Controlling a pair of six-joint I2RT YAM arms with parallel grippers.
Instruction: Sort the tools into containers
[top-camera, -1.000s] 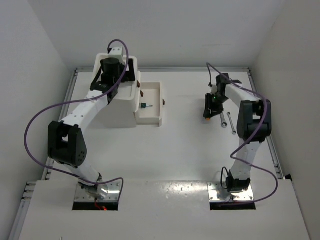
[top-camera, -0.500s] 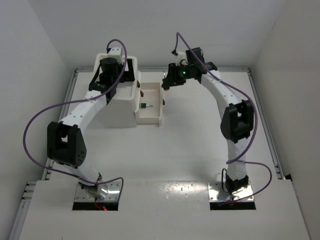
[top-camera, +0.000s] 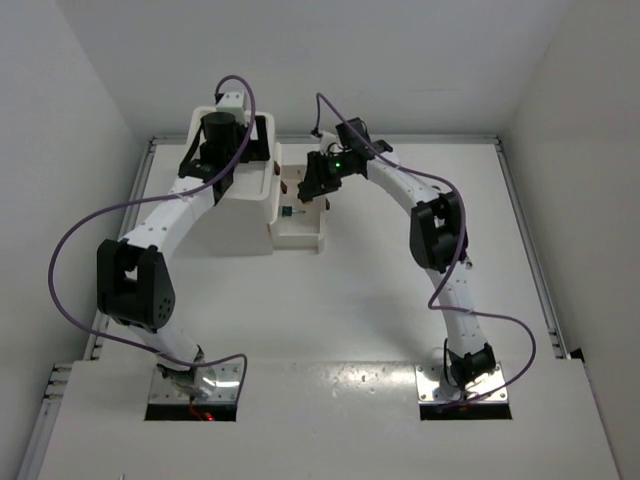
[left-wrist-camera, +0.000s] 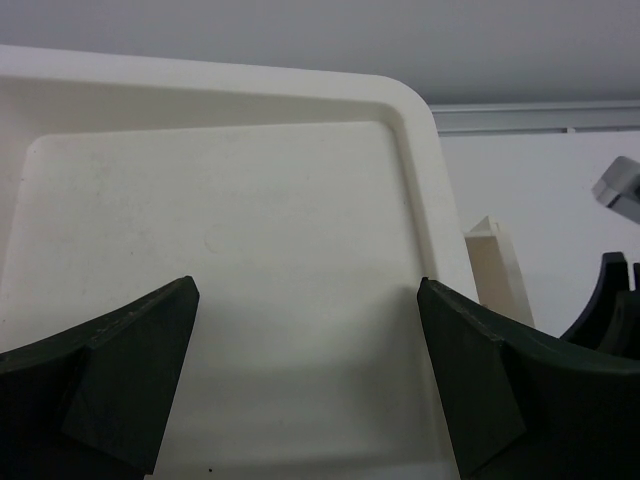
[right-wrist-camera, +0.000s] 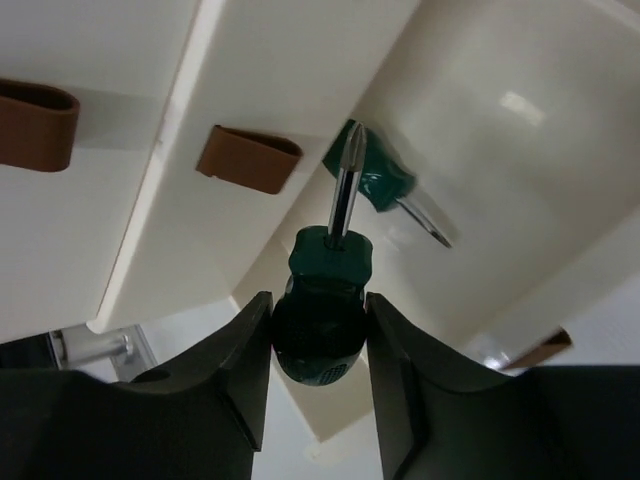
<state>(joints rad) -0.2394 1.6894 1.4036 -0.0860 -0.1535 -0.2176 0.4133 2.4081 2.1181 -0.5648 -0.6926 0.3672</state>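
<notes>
Green screwdriver (right-wrist-camera: 325, 262) clamped in right tool (right-wrist-camera: 318, 330) | over open drawer (right-wrist-camera: 520, 130) | left tool (left-wrist-camera: 305, 330) apart

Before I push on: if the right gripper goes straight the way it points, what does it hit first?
Its held screwdriver leads; the tip would probably meet the other screwdriver lying in the open drawer, or the floor beside it. Depth is unclear.

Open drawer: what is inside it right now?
One green screwdriver lies in the open drawer. The right hand holds a second screwdriver over it. In the top view that hand covers the drawer's far end, so anything there cannot be seen.
</notes>
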